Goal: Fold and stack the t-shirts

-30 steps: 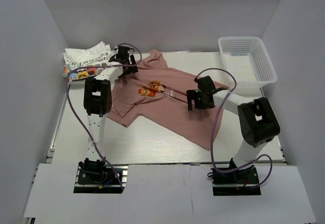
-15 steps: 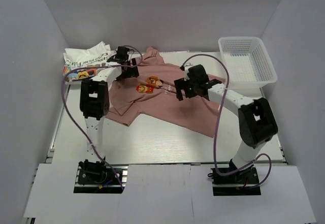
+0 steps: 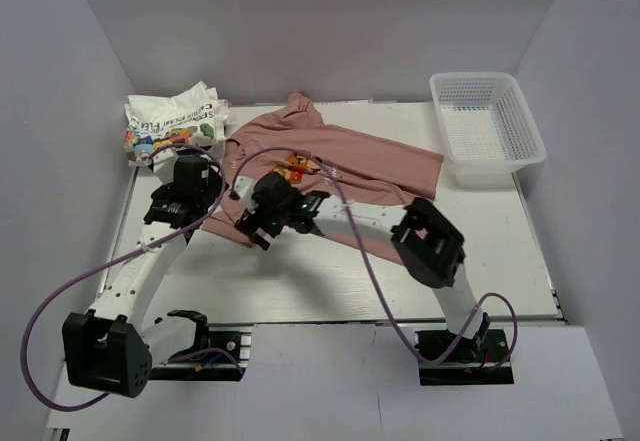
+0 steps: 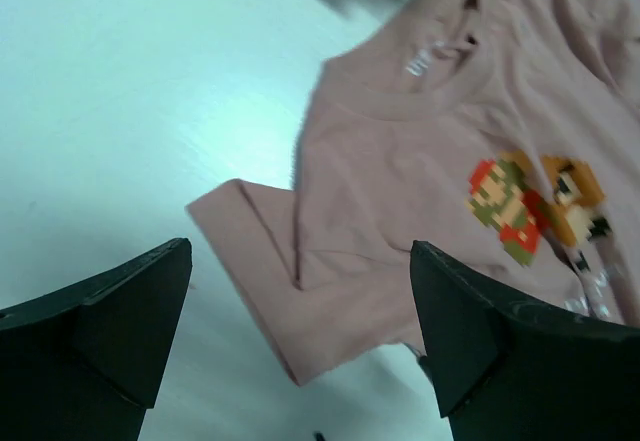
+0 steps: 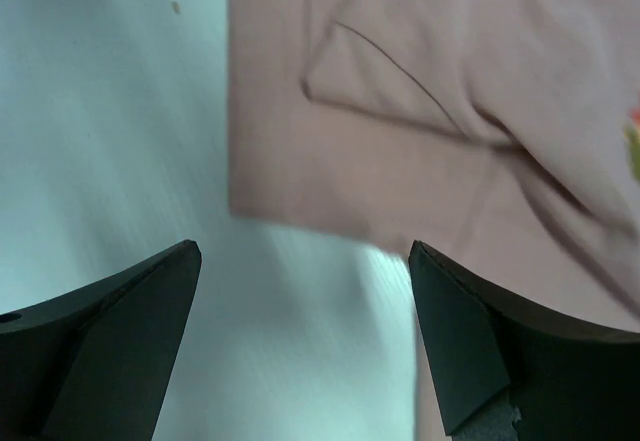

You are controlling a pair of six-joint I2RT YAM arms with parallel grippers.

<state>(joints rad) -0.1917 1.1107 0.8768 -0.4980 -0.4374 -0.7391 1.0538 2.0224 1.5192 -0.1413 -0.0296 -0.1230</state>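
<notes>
Little of the work looks finished. The dusty-pink tee (image 3: 370, 156) lies spread open and face up on the table (image 3: 300, 271), its pixel print showing and no fold made in its body. Only its sleeve is creased over, just ahead of the left gripper (image 4: 300, 261), whose fingers stand wide apart and hold nothing. The right gripper (image 5: 302, 256) is likewise spread and empty, hovering with the tee's straight edge running across just beyond its fingertips. The white tee (image 3: 170, 121) sits bunched well beyond the left gripper, off to its left. It looks roughly gathered rather than neatly folded, and whether it touches the pink one I cannot tell. By my reading, the pink tee's whole fold, probably a tidier fold of the white one, and the stacking all remain.
</notes>
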